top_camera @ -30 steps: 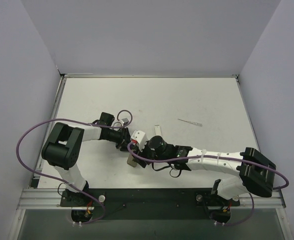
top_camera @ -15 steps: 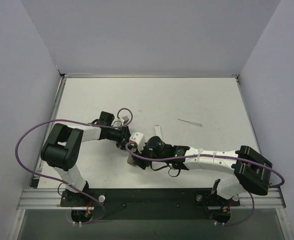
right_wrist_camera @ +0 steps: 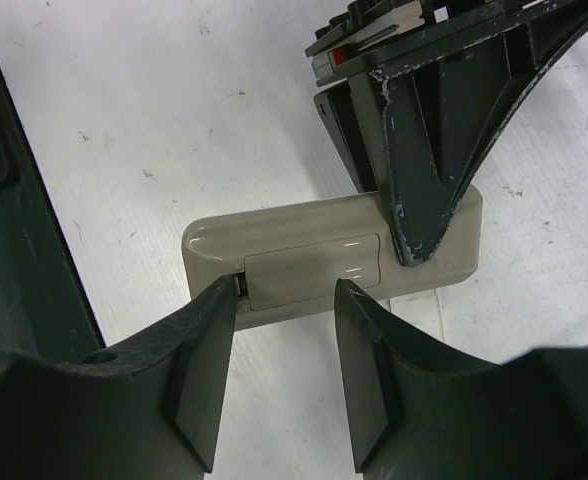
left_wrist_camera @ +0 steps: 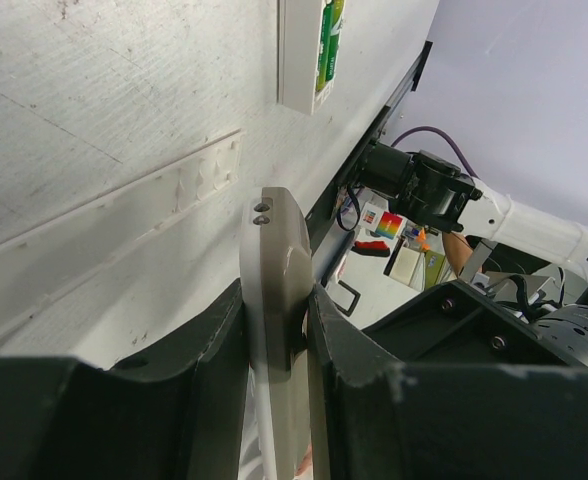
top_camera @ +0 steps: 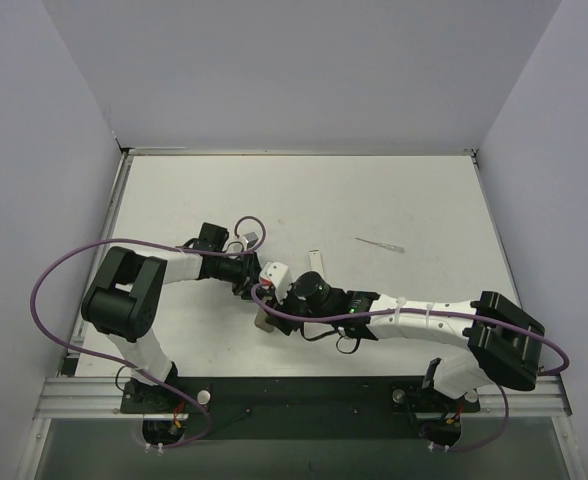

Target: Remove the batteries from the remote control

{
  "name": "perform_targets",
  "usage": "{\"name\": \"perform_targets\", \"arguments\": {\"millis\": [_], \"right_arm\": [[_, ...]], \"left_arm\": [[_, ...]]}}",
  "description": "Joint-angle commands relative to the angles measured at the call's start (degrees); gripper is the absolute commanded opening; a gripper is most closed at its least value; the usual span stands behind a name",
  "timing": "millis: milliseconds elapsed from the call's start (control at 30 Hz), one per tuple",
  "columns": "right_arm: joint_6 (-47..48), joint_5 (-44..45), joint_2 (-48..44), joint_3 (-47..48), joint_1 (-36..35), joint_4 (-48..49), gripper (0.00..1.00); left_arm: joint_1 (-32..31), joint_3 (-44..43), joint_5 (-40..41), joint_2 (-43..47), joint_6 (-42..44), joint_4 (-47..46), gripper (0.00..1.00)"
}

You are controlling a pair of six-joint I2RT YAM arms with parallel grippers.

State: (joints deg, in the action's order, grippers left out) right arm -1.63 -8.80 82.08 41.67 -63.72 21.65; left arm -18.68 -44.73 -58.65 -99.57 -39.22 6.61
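Near the tabletop centre: left claw clamps remote control; right claw open astride its fitted cover; batteries presumably not yet out.

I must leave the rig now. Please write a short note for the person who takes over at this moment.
Left pincer: shut on the remote control, clamped at one end.
Right pincer: open, tips at the cover panel, which looks still in place.
No batteries clearly seen; a white piece with green marks lies on the table, too unclear to name.
Done: remote gripped. Left: open the cover, take the batteries out.
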Motion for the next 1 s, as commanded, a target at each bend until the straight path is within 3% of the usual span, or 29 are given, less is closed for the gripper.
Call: {"name": "perform_targets", "arguments": {"millis": [0,133,400,533,967], "right_arm": [[0.4,-0.25,0.09,0.69,0.27,0.76,0.39],[1.19,1.32,0.36,0.25,-0.52,0.59,0.4],[8.13,16.08,2.64,0.87,-6.15,0.85,0.38],[8.13,16.45,2.91,0.52,-6.68,1.73,0.38],[-1.01,-5.78,-2.37,-1.59,2.28,2.08,0.41]], "left_arm": [[-0.13,-0.8,-3.22,1.66,-0.59,-0.81,0.0],[-0.13,-0.71,-3.31,1.48,-0.68,-0.72,0.0],[-0.31,-0.09,-4.19,0.69,-2.08,-2.3,0.0],[-0.4,-0.01,-4.19,0.43,-2.17,-2.31,0.0],[-0.48,-0.71,-4.1,0.6,-0.77,-1.08,0.0]]}}
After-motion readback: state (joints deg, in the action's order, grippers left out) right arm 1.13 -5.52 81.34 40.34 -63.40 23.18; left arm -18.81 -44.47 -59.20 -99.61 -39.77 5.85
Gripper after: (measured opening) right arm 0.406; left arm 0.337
